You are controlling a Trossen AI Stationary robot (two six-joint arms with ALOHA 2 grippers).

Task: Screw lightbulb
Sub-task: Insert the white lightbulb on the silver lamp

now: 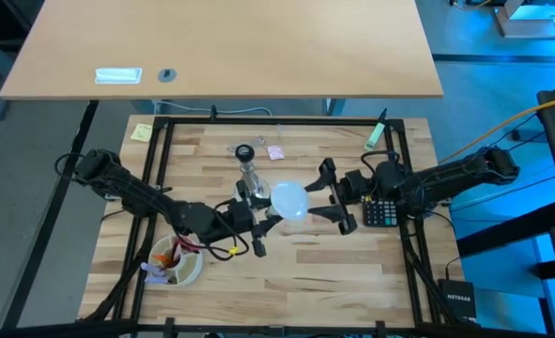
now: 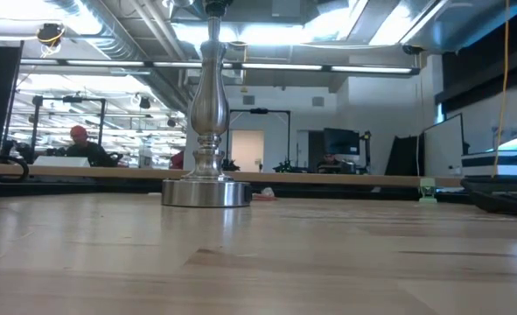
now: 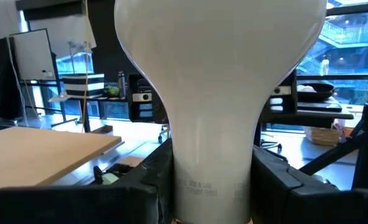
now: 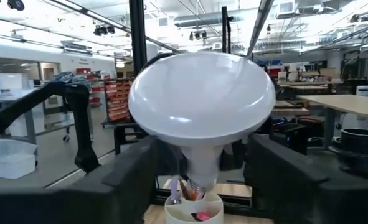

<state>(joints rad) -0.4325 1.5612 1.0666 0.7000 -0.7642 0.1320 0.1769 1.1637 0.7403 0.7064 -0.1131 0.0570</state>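
Note:
The white matte lightbulb [image 1: 289, 199] is held above the table, lying roughly level, its domed head toward the table's right. My left gripper [image 1: 258, 221] is shut on its narrow neck [image 3: 212, 162]. My right gripper [image 1: 320, 197] is open at the dome, and in the right wrist view its fingers [image 4: 124, 177] stand on either side of the bulb's head [image 4: 202, 99] without touching it. The shiny silver stand [image 1: 249, 174] with a black socket top stands upright on its round foot [image 2: 207, 192], just beyond the bulb. The bulb is out of the low view. My left gripper pinches the bulb's narrow neck [image 3: 196, 180], just behind the dome, between its two fingers [image 3: 146, 180]. The fingers come roughly level from the table's left and lie along the bulb's axis. The bulb is lifted clear of the table, its dome pointing away from the gripper.
A white bowl [image 1: 177, 263] with small items sits at the near left, under my left arm. A black calculator [image 1: 382, 212] lies under my right arm. A yellow note [image 1: 141, 131], a pink note [image 1: 277, 152] and a green marker [image 1: 376, 131] lie near the far edge.

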